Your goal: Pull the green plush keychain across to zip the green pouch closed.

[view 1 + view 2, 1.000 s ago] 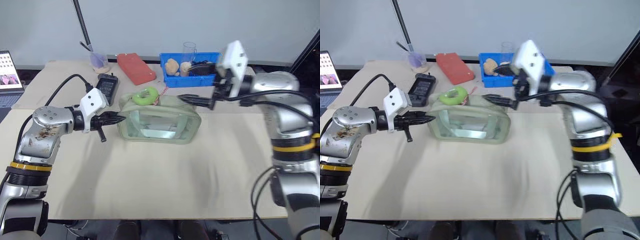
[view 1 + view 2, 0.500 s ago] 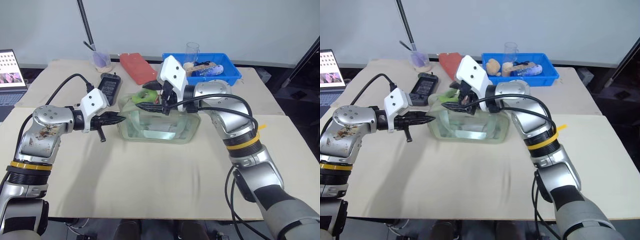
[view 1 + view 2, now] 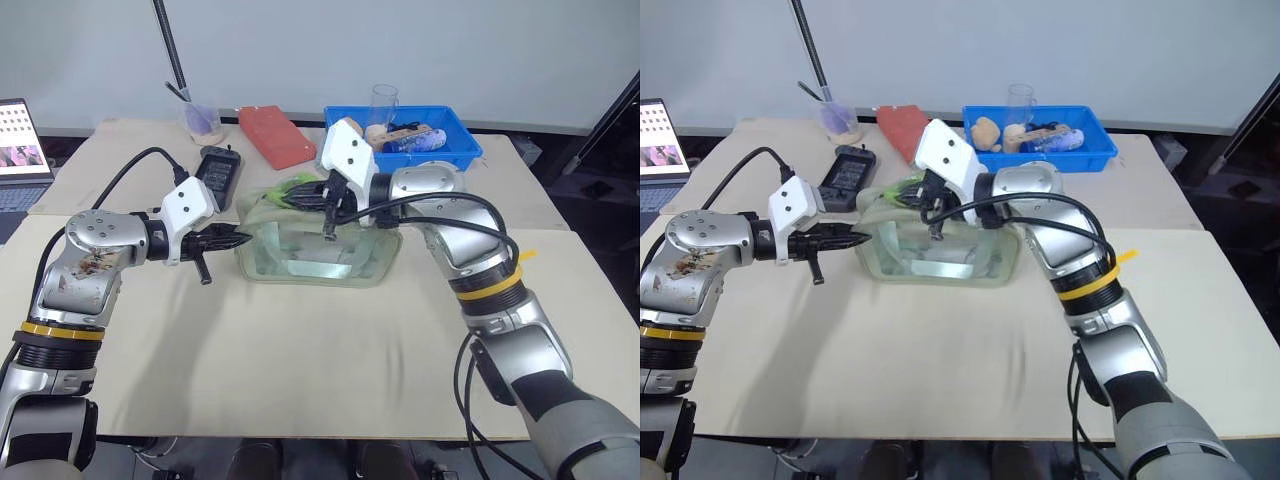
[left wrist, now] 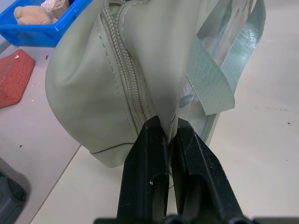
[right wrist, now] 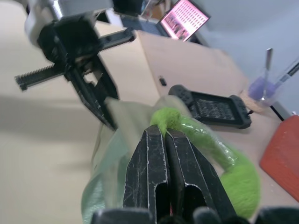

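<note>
Pinching the keychain (image 5: 219, 161), the right gripper (image 5: 164, 135) is held over the pouch (image 3: 320, 250); its end fabric is clamped by the left gripper (image 4: 167, 128).

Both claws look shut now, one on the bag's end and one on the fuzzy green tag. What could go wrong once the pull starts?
1. The right claw pinches only the soft edge of the keychain; the plush may slip out, or its thin cord may strain.
2. The left claw holds just a thin fold of the pouch at its end; if that slips, the pouch may slide with the pull.
3. The pouch's soft top sags, so the zipper might snag.
</note>
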